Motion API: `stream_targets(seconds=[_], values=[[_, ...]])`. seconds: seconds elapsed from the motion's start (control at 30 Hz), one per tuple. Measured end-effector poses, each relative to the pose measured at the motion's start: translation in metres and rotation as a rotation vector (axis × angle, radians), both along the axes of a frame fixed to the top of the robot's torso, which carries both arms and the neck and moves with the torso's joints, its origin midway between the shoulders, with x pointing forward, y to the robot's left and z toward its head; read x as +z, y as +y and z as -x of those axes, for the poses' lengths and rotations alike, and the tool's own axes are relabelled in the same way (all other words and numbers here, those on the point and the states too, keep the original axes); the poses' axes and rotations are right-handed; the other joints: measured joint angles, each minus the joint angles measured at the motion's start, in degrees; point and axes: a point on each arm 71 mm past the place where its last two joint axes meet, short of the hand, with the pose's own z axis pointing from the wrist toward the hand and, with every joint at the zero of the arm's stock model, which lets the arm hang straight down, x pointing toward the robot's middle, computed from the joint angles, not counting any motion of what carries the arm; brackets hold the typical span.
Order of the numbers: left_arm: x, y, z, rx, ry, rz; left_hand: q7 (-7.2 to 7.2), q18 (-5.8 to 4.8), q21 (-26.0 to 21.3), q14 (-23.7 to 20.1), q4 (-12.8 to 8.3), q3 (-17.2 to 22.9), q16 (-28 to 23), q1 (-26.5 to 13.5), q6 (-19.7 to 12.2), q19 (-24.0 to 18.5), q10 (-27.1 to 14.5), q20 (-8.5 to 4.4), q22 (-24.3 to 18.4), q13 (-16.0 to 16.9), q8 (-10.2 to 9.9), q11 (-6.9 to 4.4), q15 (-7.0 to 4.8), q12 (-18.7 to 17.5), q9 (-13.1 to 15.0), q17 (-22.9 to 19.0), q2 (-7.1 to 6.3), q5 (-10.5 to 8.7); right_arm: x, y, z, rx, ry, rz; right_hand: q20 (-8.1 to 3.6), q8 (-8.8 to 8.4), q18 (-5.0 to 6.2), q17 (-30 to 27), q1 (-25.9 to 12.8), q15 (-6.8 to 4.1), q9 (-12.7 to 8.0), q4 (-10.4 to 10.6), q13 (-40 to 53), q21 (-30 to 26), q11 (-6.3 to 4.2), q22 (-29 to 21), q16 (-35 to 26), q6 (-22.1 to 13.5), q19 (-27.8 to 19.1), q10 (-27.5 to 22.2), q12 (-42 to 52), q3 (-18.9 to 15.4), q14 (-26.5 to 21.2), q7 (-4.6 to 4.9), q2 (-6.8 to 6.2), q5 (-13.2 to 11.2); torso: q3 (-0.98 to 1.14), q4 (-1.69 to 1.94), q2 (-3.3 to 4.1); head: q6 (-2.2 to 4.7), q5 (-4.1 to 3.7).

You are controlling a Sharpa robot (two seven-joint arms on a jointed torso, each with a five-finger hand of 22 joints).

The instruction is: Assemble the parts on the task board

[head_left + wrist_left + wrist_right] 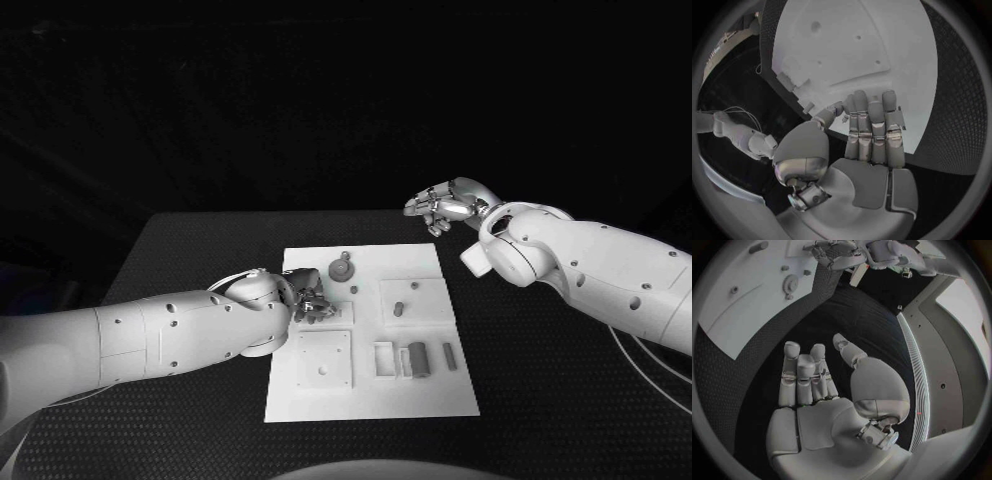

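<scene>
The white task board (369, 395) lies in the middle of the black table. On it are a round gear-like part (342, 268), two small parts (397, 308) near the middle, and a dark block (417, 358) beside slim pieces toward the near right. My left hand (310, 298) hovers over the board's left side, just below the gear. In the left wrist view its fingers (872, 125) are curled over the board (854, 45), with nothing seen in them. My right hand (450, 208) is raised beyond the board's far right corner, fingers (804, 375) partly curled, thumb apart, empty.
A square raised plate (325, 358) sits at the board's near left. Black table (534, 400) surrounds the board on all sides. The right wrist view shows the board (748, 305), the gear (790, 284) and my left hand (839, 252) in the distance.
</scene>
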Motion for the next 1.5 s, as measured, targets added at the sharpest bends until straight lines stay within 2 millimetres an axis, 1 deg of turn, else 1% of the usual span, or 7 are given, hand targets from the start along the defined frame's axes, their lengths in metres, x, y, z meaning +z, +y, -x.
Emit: stream_targets(seconds=[0.53,0.57,0.63,0.7,0.73,1.3,1.5], values=[[-0.0020,-0.0029,0.0036,-0.020,0.032,-0.003,0.02,0.00,0.00,0.00,-0.33,-0.33,-0.01,0.11,0.01,0.01,0.09,0.01,-0.01,-0.01,-0.13,0.10,0.01,0.00,-0.16,-0.20,-0.04,-0.12,-0.0002,0.0003,0.0000,0.001,0.002,-0.001,0.00,0.00,0.00,-0.05,-0.22,0.01,0.00,0.00,-0.05,0.00,0.00,0.00,0.00,0.00,0.00,0.00,0.00,0.00,0.01,-0.03,0.22,0.00,0.04,-0.07,-0.01,-0.07,-0.01],[-0.0031,-0.0024,0.0041,-0.020,0.036,-0.006,0.06,0.00,0.00,-0.01,-0.42,-0.25,-0.01,1.41,-0.02,0.01,0.09,0.01,-0.01,-0.01,-0.40,0.10,0.02,0.00,-0.30,-0.21,0.79,-0.25,-0.0002,0.0004,0.0000,0.001,0.002,-0.001,0.00,0.00,0.00,-0.05,-0.22,0.01,0.00,0.00,-0.05,0.00,0.00,0.00,0.00,0.00,0.00,0.00,0.00,0.00,0.01,-0.03,0.22,0.00,0.04,-0.07,-0.01,-0.07,-0.03],[-0.0043,-0.0014,0.0046,-0.019,0.041,-0.010,0.14,0.01,0.23,-0.01,-0.49,-0.31,0.00,1.72,-0.04,0.02,0.09,0.01,0.07,-0.01,-0.53,0.10,0.02,0.00,-0.27,-0.25,1.46,-0.34,-0.0002,0.0003,-0.0001,0.001,0.002,-0.002,0.00,0.00,0.00,-0.05,-0.22,0.01,0.00,0.00,-0.05,0.00,0.00,0.00,0.00,0.00,0.00,0.00,0.00,0.00,0.01,-0.03,0.22,0.00,0.04,-0.07,-0.01,-0.07,-0.05],[-0.0043,-0.0010,0.0042,-0.018,0.042,-0.012,-0.01,0.01,0.23,-0.01,-1.68,0.89,0.22,3.11,-0.19,0.02,0.08,0.01,0.06,-0.02,-0.68,0.08,0.01,0.00,-0.20,-0.28,3.12,-0.17,-0.0002,0.0003,0.0000,0.001,0.003,-0.002,0.00,0.00,0.01,-0.05,-0.22,0.01,0.00,0.00,-0.05,0.00,0.00,0.00,0.00,0.00,0.00,0.00,0.00,0.00,0.01,-0.04,0.22,0.00,0.04,-0.06,-0.01,-0.04,-0.05],[-0.0044,-0.0008,0.0041,-0.018,0.043,-0.013,-0.01,0.01,0.23,-0.01,-1.91,1.12,0.22,3.02,-0.19,0.02,0.08,0.01,0.06,-0.02,-0.51,0.08,0.01,0.00,-0.20,-0.28,3.22,-0.17,-0.0002,0.0003,0.0000,0.001,0.003,-0.002,0.00,0.00,0.00,-0.05,-0.22,0.01,0.00,0.00,-0.05,0.00,0.00,0.00,0.00,0.00,0.00,0.00,0.00,0.00,0.01,-0.04,0.22,0.00,0.04,-0.05,-0.01,-0.03,-0.07],[-0.0050,0.0039,0.0034,-0.004,0.048,-0.014,0.19,0.02,0.45,-0.22,-2.26,1.15,0.21,2.40,-0.40,-0.19,0.07,0.22,0.14,-0.07,-0.50,0.09,0.21,0.00,-0.20,-0.52,3.02,-0.55,-0.0004,-0.0001,-0.0002,0.001,0.004,-0.002,0.00,0.00,0.01,-0.04,-0.46,0.10,0.00,0.00,-0.14,0.00,0.00,0.00,0.00,-0.02,0.00,0.00,0.00,0.00,0.10,-0.22,-0.02,0.00,0.00,0.00,-0.01,0.11,-0.24],[-0.0055,0.0061,0.0046,0.001,0.054,-0.008,0.19,0.01,0.44,-0.22,-2.42,1.00,0.20,1.92,-0.40,-0.19,0.07,0.22,0.11,-0.10,-0.50,0.09,0.21,0.00,-0.19,-0.62,2.54,-0.55,-0.0005,-0.0004,-0.0003,0.001,0.004,-0.001,0.00,0.00,0.01,-0.09,-0.46,0.10,0.00,0.00,-0.14,0.00,0.00,0.00,0.00,-0.02,0.00,0.00,0.00,0.00,0.10,-0.23,-0.02,0.00,-0.02,0.01,-0.01,0.19,-0.24]])
